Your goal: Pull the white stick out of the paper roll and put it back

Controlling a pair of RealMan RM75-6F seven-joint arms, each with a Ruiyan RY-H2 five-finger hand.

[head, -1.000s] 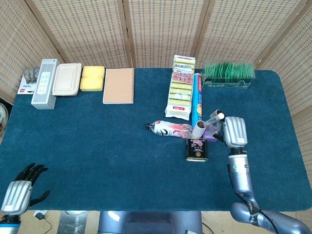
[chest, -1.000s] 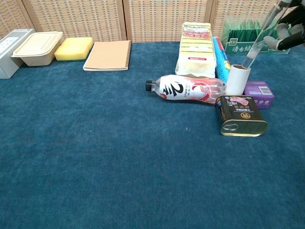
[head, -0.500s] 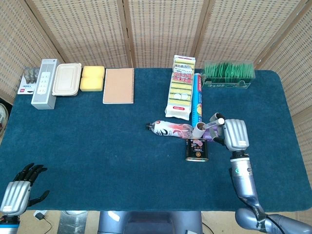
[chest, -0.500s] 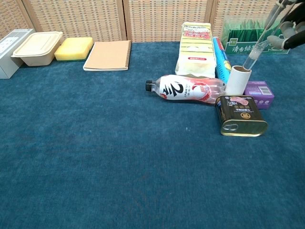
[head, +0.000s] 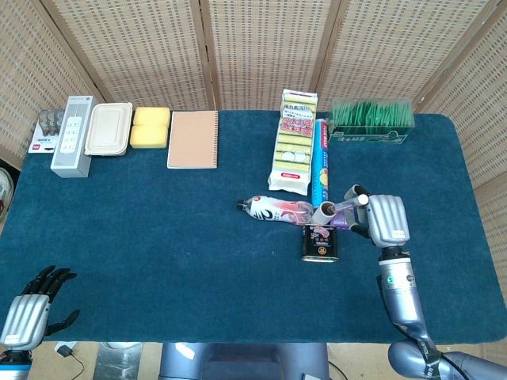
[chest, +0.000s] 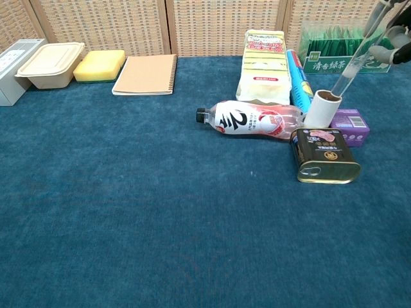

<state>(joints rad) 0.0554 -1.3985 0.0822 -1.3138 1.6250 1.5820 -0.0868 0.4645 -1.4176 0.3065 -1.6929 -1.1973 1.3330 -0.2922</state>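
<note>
A white paper roll (chest: 319, 110) stands tilted toward the right between a lying bottle (chest: 253, 119) and a purple box (chest: 350, 119); it shows in the head view too (head: 323, 212). My right hand (head: 385, 219) pinches the upper end of the thin white stick (chest: 357, 54). The stick slants up to the right, and its lower tip sits at the roll's open top. In the chest view only the fingers (chest: 393, 50) of that hand show at the top right edge. My left hand (head: 32, 305) hangs off the table's near left corner, fingers apart, holding nothing.
A dark tin can (chest: 324, 156) lies just in front of the roll. Behind it are a sponge pack (head: 295, 141), a blue tube (head: 320, 162) and a green box (head: 372, 120). A notebook (head: 192, 139), yellow sponge (head: 150, 127), food container (head: 108, 129) and grey box (head: 72, 134) line the back left.
My right hand has shifted to the right with the stick. The stick's tip has drawn up toward the roll's rim, and the roll has tilted slightly toward the right.
</note>
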